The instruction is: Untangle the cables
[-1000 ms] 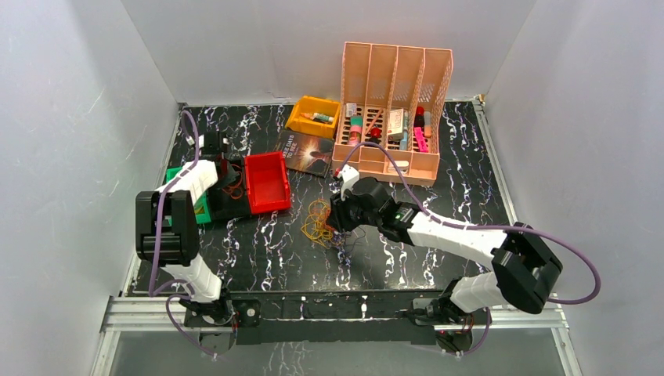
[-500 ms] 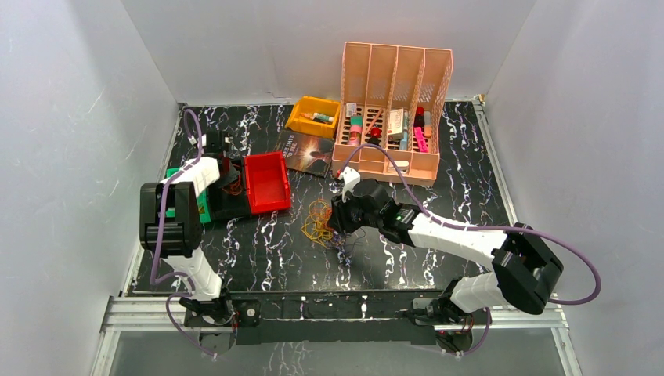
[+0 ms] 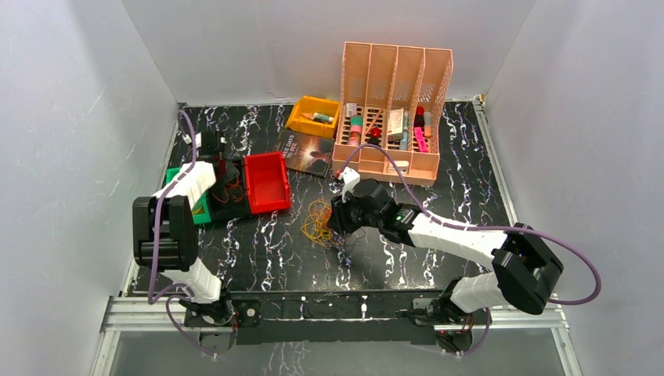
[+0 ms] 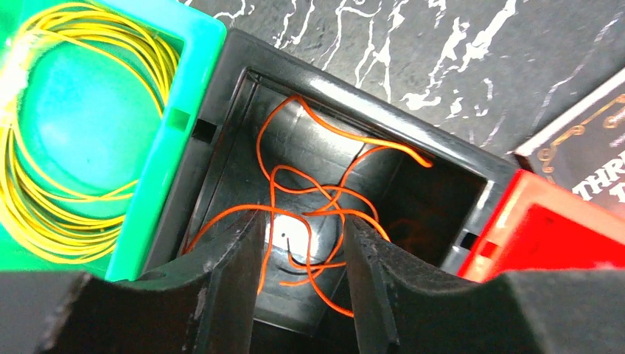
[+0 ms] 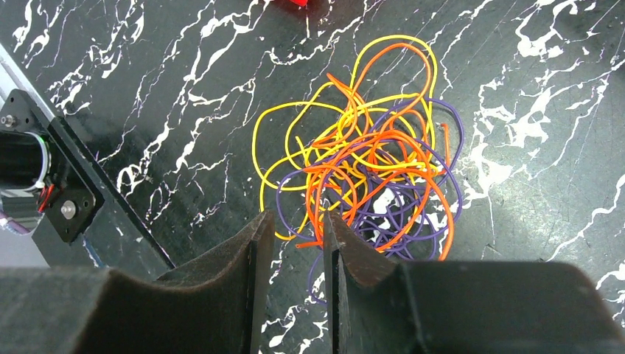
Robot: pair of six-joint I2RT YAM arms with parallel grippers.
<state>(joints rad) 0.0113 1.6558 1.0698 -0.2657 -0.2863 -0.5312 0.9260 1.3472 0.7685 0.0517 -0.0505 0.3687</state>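
Nearest the arm bases, the right gripper [image 5: 296, 221] points down at the black marbled table [image 5: 147, 88], its jaws standing narrowly apart with bare tabletop showing in the gap and nothing clamped. Its fingertips sit at the near edge of the tangle of cables [image 5: 368, 166], a loose knot of yellow, orange and purple loops lying flat on the table, and one orange strand ends just beside the inner face of one finger. Farther back on the left, the left gripper [image 4: 302, 228] hangs over a black bin [image 4: 221, 81] with its jaws well apart and empty; a loose orange cable [image 4: 324, 195] lies on the bin's floor below the gap. Touching that bin on the outer side is a green bin [image 4: 177, 125] holding a yellow cable coil [image 4: 66, 228]; on the other side is a red bin [image 3: 268, 184]. Beyond these lie a dark book [image 3: 307, 153], a yellow bin [image 3: 301, 110] and, against the back wall, a pink desk organizer [image 3: 395, 66] with small items in it.
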